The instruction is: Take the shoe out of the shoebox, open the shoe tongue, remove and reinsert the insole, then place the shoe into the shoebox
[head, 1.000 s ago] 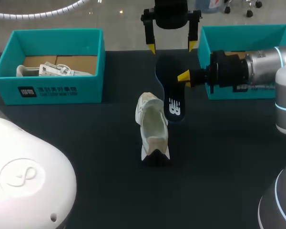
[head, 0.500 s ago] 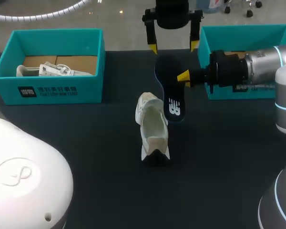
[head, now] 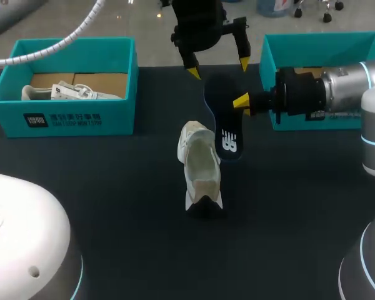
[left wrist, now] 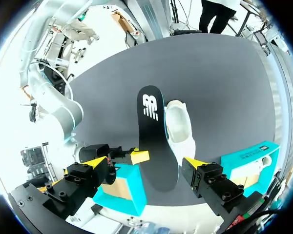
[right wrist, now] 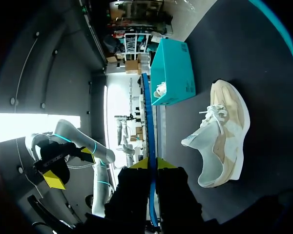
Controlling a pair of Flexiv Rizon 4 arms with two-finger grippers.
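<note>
The right tool [head: 241, 101], entering from the frame's right, pinches the dark insole [head: 227, 128] by its edge. The left tool [head: 218, 69], at upper centre, hangs with fingers spread either side of the insole's far end, apart from it. The white shoe [head: 200, 164] sits mid-frame on the surface [head: 112, 187], just beside the insole. A teal shoebox [head: 69, 119] stands upper left and a second shoebox [head: 325, 47] upper right.
</note>
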